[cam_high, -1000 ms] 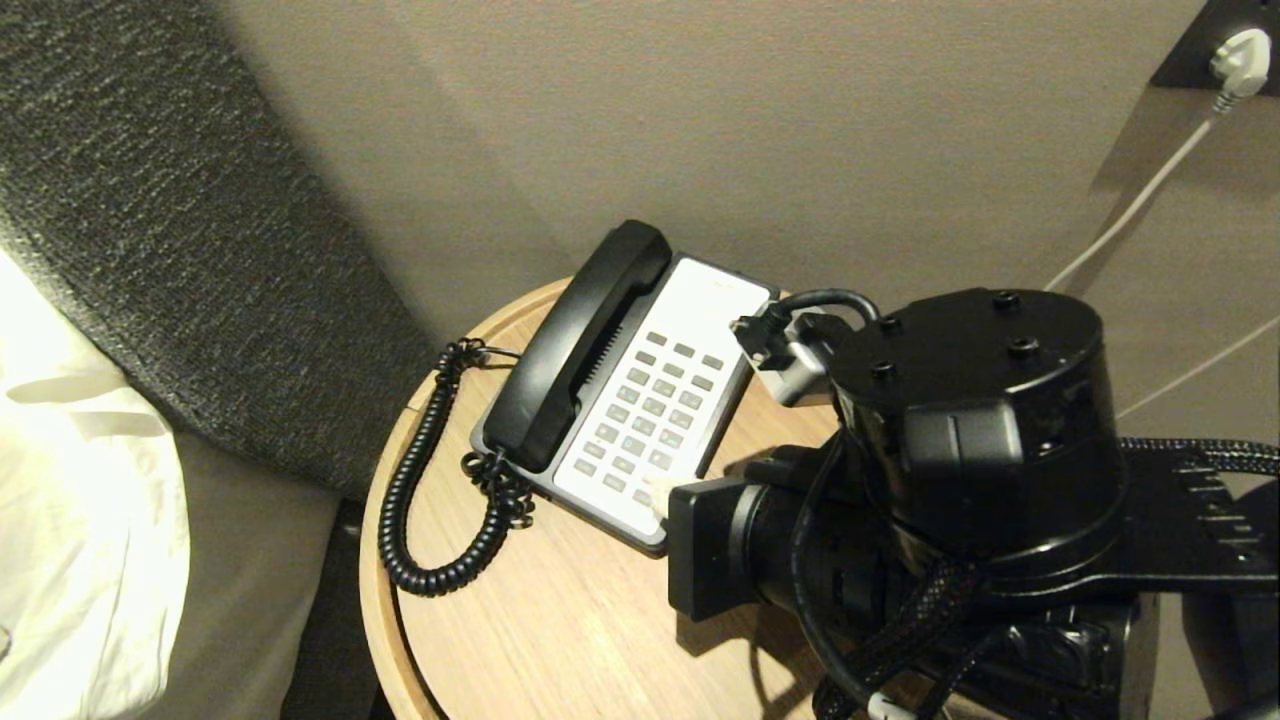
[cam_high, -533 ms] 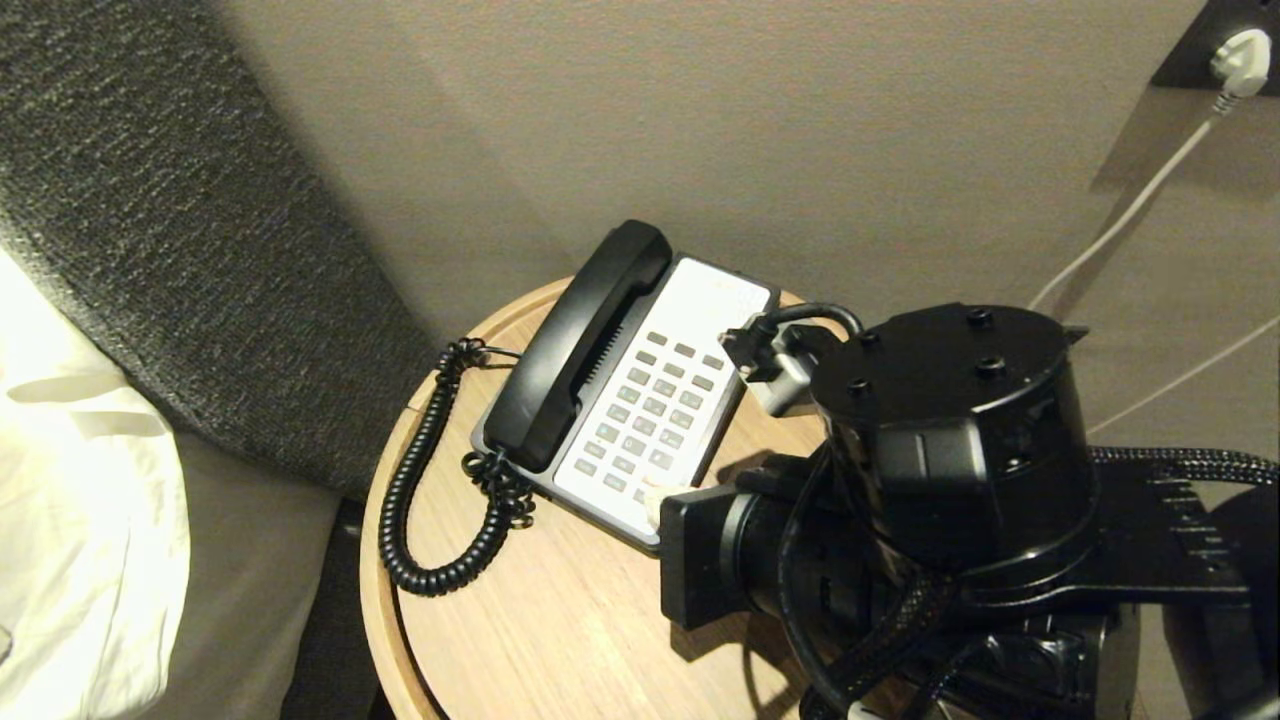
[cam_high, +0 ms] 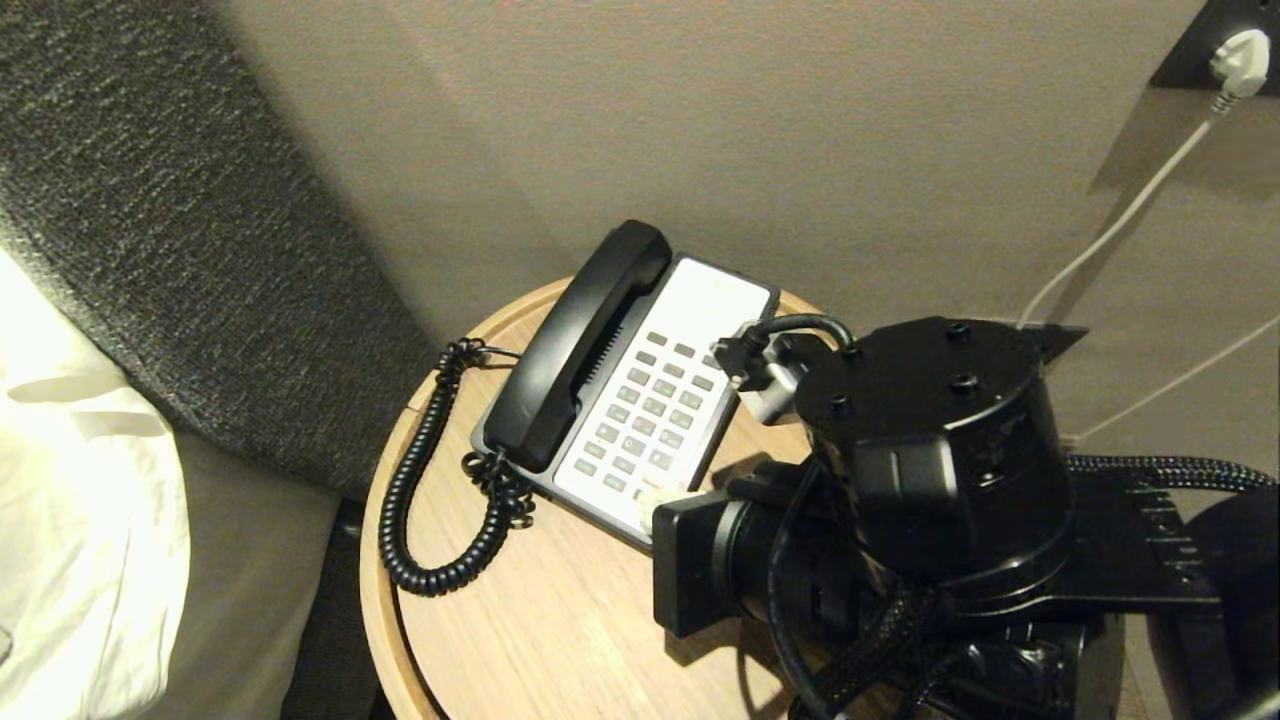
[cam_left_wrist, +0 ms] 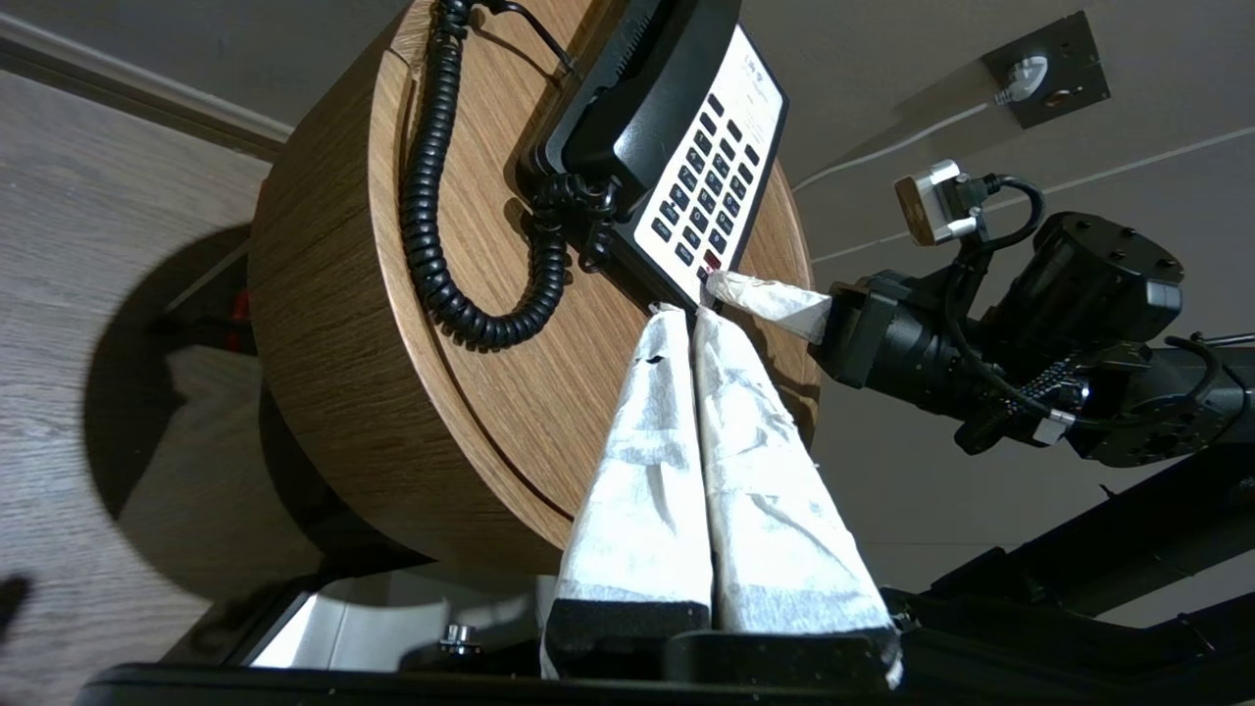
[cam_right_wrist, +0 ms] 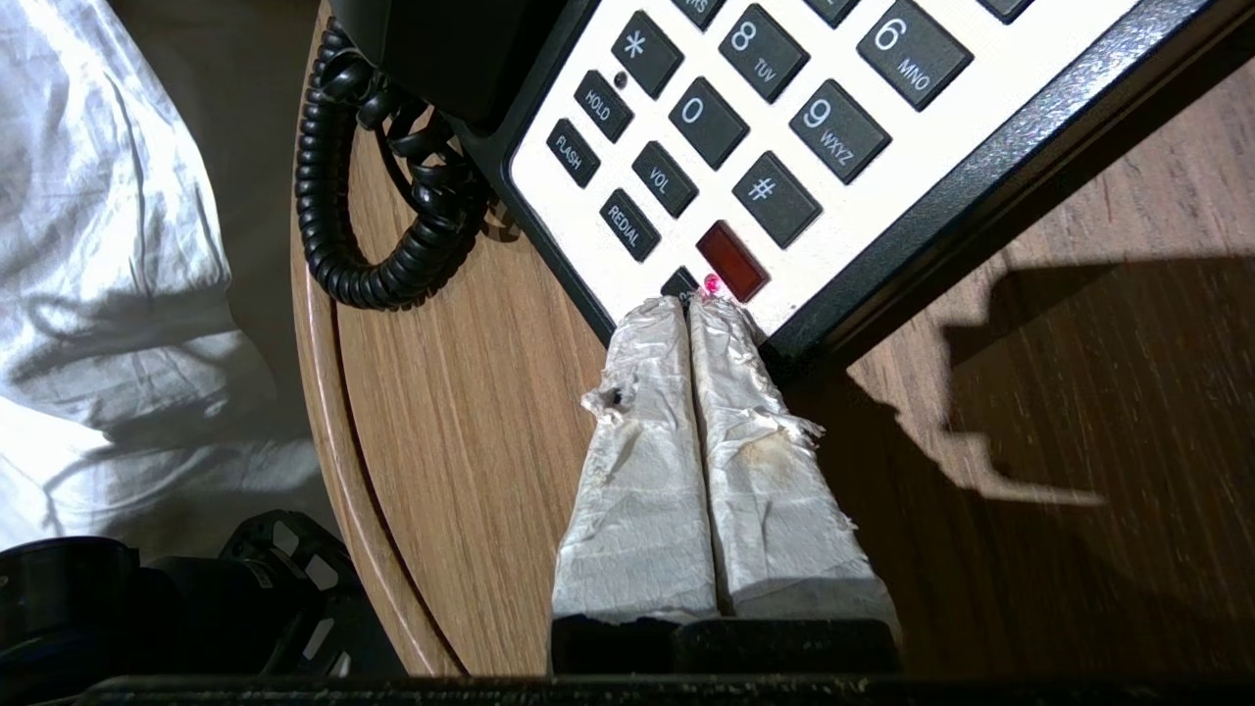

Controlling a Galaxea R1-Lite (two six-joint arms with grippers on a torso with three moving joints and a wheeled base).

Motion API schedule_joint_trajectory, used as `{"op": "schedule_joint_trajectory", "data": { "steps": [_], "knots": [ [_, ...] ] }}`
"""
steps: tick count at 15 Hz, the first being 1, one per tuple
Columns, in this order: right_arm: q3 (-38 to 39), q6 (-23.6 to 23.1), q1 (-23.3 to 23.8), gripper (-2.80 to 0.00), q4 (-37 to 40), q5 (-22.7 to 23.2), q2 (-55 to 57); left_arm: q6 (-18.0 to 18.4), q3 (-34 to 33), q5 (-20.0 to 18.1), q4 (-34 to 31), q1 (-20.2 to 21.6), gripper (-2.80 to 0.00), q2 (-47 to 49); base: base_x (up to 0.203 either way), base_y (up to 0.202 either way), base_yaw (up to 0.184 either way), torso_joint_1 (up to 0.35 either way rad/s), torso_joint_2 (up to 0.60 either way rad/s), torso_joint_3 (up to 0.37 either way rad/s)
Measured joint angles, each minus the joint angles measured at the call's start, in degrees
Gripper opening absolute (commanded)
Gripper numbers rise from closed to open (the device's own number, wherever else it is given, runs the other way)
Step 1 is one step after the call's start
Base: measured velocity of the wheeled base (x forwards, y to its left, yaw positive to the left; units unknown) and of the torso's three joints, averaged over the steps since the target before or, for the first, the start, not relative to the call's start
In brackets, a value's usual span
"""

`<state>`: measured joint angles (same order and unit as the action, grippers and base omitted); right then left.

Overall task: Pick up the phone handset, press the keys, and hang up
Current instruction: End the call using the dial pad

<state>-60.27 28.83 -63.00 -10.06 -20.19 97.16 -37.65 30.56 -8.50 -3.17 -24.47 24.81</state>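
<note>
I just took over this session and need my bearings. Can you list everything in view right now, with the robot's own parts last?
phone handset: one, black, lying in its cradle on the phone base.
phone base: one, white face with black edge and grey keys, on the table.
coiled cord: one, black, looping from the handset across the table.
round table: one, light wood, against the wall.
wall plug: one, white, with cable, upper right.
bedding: white, at left.
right gripper: shut, tips at the base's near edge by the red key.
left gripper: shut, off the table's edge.
</note>
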Motion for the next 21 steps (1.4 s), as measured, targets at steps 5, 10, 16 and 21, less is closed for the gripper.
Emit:
{"op": "schedule_joint_trajectory", "data": {
  "steps": [5,10,16,21],
  "knots": [
    [0.16,-0.03,0.02,-2.80,-0.02,0.03,0.44,0.08,-0.09,-0.05,-0.16,0.02,-2.80,-0.04,0.000,0.000,0.000,0.000,0.00,0.000],
    [-0.28,0.16,0.02,-2.80,-0.08,-0.12,0.27,0.08,-0.09,-0.12,-0.35,0.00,-2.80,-0.12,0.000,0.000,0.000,0.000,0.00,0.000],
    [-0.26,0.11,0.02,-2.80,-1.13,-0.53,-1.62,0.12,-0.63,-0.67,-0.33,-0.01,-2.80,-0.78,0.000,0.000,0.000,0.000,0.00,0.000],
    [0.09,0.13,0.00,-2.80,-0.97,-0.70,-3.33,-0.03,-1.01,0.43,0.32,0.05,-2.80,-0.59,0.000,0.000,0.000,0.000,0.00,0.000]
  ]
}}
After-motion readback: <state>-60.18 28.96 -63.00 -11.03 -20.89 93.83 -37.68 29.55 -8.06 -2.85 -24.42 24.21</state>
